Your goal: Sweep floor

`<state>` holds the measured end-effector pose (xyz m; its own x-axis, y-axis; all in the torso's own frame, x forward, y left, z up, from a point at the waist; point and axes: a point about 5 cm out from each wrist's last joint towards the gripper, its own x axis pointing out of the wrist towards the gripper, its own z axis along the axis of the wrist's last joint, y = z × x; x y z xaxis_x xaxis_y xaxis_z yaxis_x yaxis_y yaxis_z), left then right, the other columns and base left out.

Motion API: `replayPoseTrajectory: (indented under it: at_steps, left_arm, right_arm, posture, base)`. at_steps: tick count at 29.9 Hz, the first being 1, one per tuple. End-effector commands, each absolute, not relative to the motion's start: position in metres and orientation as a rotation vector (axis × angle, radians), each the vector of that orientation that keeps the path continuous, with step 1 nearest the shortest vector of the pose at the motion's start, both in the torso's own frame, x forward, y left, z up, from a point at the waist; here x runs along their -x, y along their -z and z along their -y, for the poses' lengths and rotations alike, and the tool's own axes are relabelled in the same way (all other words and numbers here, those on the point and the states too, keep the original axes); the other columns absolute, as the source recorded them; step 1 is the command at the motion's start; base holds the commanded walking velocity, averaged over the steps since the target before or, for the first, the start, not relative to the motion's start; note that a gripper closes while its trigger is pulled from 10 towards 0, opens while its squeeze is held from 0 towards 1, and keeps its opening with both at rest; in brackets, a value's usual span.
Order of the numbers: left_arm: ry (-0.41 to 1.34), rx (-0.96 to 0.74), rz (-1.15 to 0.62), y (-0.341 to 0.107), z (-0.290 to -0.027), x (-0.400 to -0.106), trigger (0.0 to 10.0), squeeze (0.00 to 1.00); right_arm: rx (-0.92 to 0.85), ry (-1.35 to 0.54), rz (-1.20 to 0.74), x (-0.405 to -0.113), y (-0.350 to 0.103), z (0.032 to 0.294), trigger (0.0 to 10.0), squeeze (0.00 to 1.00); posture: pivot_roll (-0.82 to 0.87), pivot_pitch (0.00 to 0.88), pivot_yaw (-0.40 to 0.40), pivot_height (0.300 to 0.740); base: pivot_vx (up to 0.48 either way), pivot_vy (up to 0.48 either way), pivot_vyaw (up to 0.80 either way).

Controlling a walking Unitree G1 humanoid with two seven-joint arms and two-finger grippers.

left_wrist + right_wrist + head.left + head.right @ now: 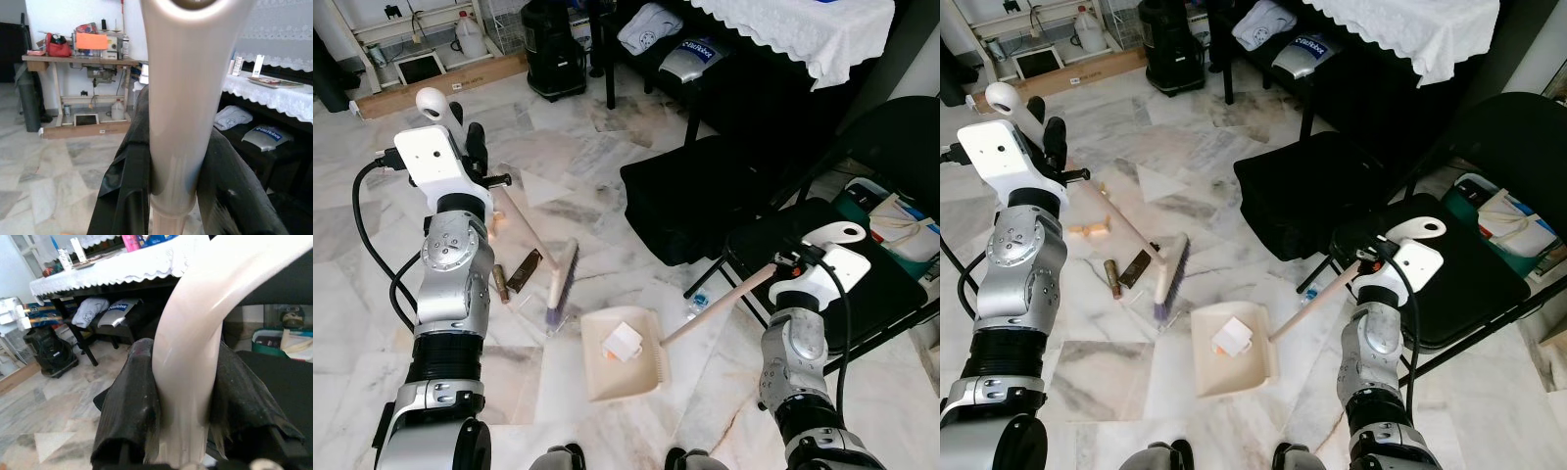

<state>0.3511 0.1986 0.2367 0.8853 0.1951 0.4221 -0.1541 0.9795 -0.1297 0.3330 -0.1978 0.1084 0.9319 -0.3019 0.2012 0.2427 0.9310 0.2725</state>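
marble floor [636,147] | black folding chair [862,264] | lace-draped table [803,29], possibly

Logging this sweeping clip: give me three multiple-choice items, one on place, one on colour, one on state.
1. Where does the white scrap lie?
A. in the dustpan
B. on the black chair
C. under the brush

2. What colour is the dustpan?
A. blue
B. cream
C. red

3. How are the left jaws?
A. open, empty
B. shut on a bottle
C. shut on the brush handle

Key: A, the white scrap sits inside the dustpan; B, its tray is cream; C, the left gripper clamps the brush handle, while the right gripper holds the dustpan handle.
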Motion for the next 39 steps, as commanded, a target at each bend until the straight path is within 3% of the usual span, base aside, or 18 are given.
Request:
replayPoseTrajectory:
  at_steps: [1, 9, 15, 39]
  left_arm:
    - [-0.197, 0.054, 0.437, -0.227, -0.198, -0.348, 10.0, 0.00]
    - [-0.165, 0.036, 0.315, -0.181, -0.184, -0.344, 10.0, 0.00]
    - [-0.163, 0.031, 0.287, -0.170, -0.182, -0.348, 10.0, 0.00]
    - [-0.144, 0.015, 0.205, -0.145, -0.194, -0.361, 10.0, 0.00]
  right_arm:
    - [-0.258, 0.278, 0.295, -0.334, -0.119, 0.199, 10.0, 0.00]
    - [-0.255, 0.271, 0.299, -0.335, -0.122, 0.201, 10.0, 0.00]
    - [-0.246, 0.267, 0.305, -0.338, -0.126, 0.203, 10.0, 0.00]
    - [-0.126, 0.283, 0.296, -0.331, -0.120, 0.219, 10.0, 0.00]
  posture:
    - [0.00, 0.118, -0.011, 0.740]
    - [-0.02, 0.060, -0.020, 0.740]
    - [-0.04, 0.000, -0.010, 0.740]
    - [-0.07, 0.000, 0.037, 0.740]
  base:
    - [0.000, 0.000, 0.00]
    - [0.000, 0.000, 0.00]
    - [0.000, 0.000, 0.00]
    - [0.000, 0.000, 0.00]
